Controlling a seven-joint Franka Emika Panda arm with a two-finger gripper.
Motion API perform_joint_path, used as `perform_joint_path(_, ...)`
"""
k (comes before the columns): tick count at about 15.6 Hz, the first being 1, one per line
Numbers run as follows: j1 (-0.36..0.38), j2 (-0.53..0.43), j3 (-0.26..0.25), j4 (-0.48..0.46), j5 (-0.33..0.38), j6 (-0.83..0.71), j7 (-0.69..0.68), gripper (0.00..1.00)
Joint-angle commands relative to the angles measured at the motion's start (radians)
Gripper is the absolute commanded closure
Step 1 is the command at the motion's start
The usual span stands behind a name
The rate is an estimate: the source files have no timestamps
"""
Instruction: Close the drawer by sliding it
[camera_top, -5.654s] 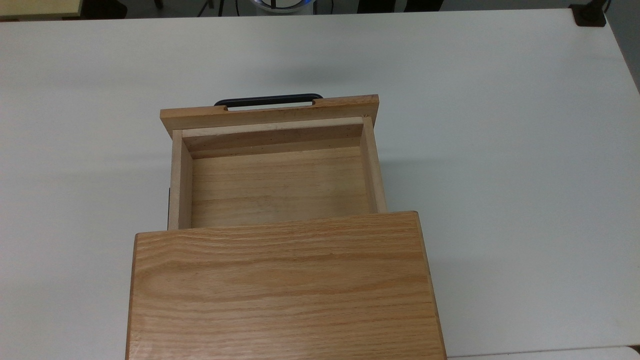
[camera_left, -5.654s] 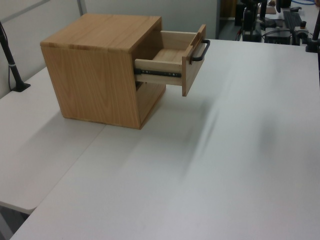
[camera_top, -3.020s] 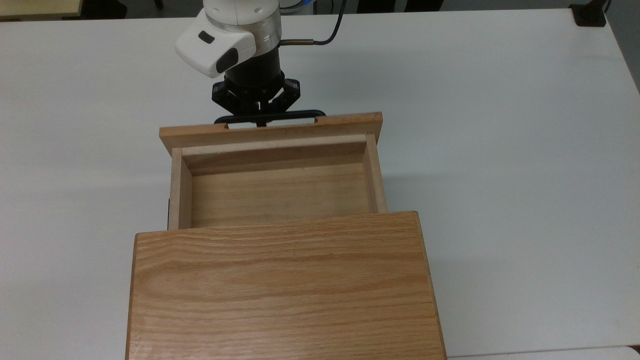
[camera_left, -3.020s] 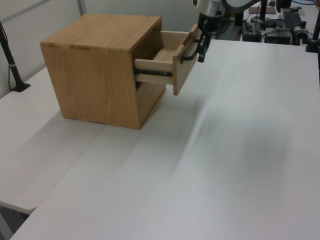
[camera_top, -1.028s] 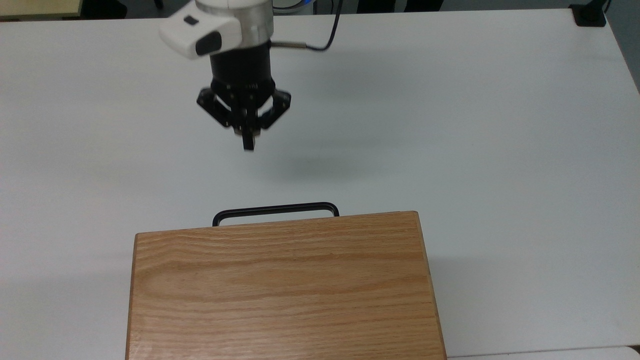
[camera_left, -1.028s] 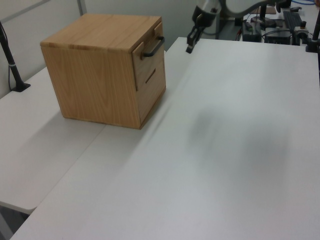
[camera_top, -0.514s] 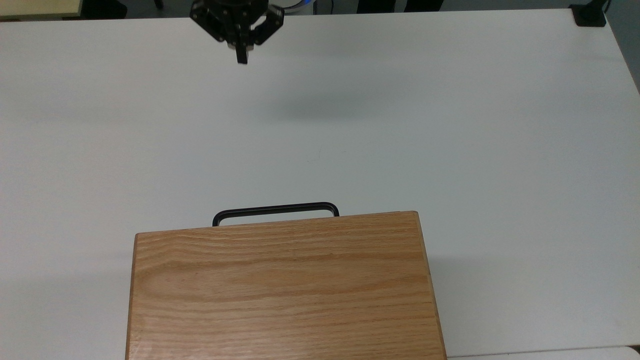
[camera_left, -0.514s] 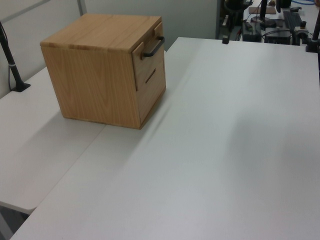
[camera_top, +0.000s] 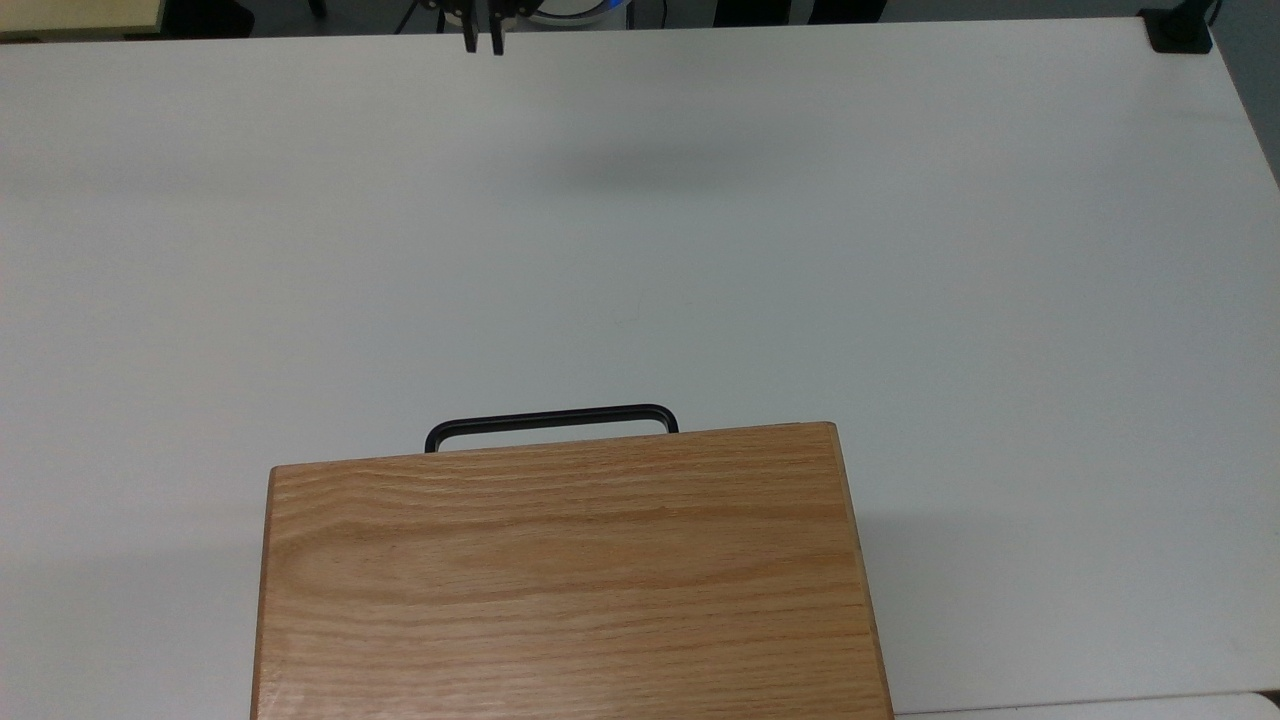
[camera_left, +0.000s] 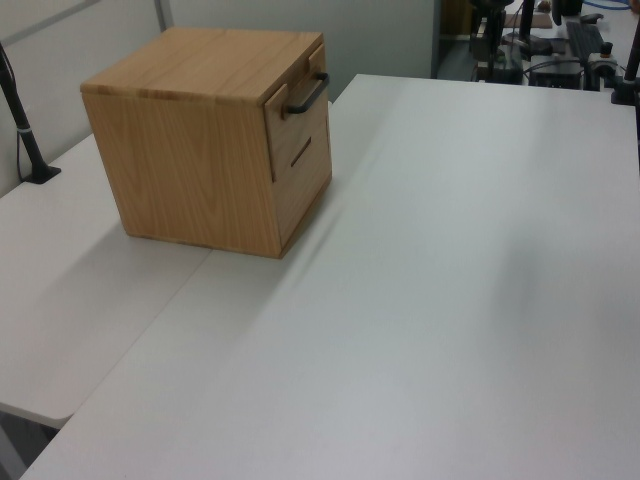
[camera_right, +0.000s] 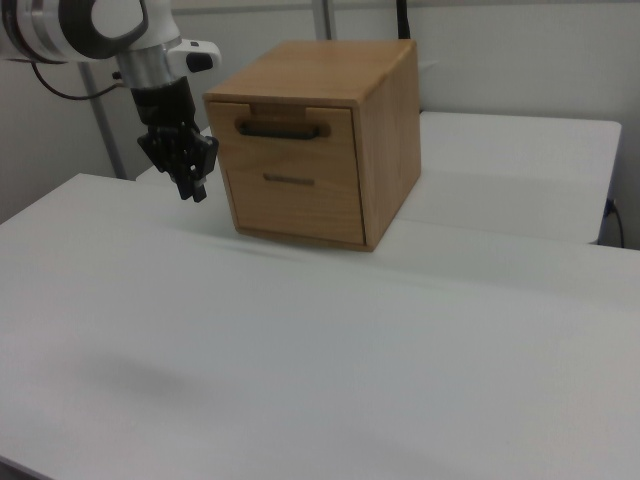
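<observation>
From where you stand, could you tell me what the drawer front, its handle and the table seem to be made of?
The drawer front looks like light oak-type wood with a smooth clear finish: its colour matches the grained cabinet. The handle appears to be thin metal bar with a black coating, dark and slender. The table looks like matte white laminate, though its core is not visible.

Even, bright, diffuse overhead light in all three views; no hard glare. White worktop (camera_top: 900, 250) close to washed out in the top view, with a soft grey smudge of shadow near its upper middle. Soft shadow beside the oak cabinet (camera_top: 560, 570) on the top view's right, and a faint one at the cabinet's base in the left view. Faint grey streaks across the worktop in the left view. Right view slightly soft; dim shadow patch at lower left. Wood grain crisp in the top view.
</observation>
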Motion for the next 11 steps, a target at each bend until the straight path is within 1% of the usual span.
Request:
perform_joint_path(1,0.006,-0.018,-0.006,-0.023,-0.006,-0.007,-0.043,0.02)
perform_joint_path(2,0.006,-0.016,-0.006,-0.023,-0.006,-0.004,-0.040,0.00)
perform_joint_path(6,0.009,-0.008,-0.005,-0.020,-0.032,-0.011,-0.035,0.00)
perform_joint_path(11,0.006,-0.002,-0.012,-0.003,-0.035,-0.007,-0.040,0.00)
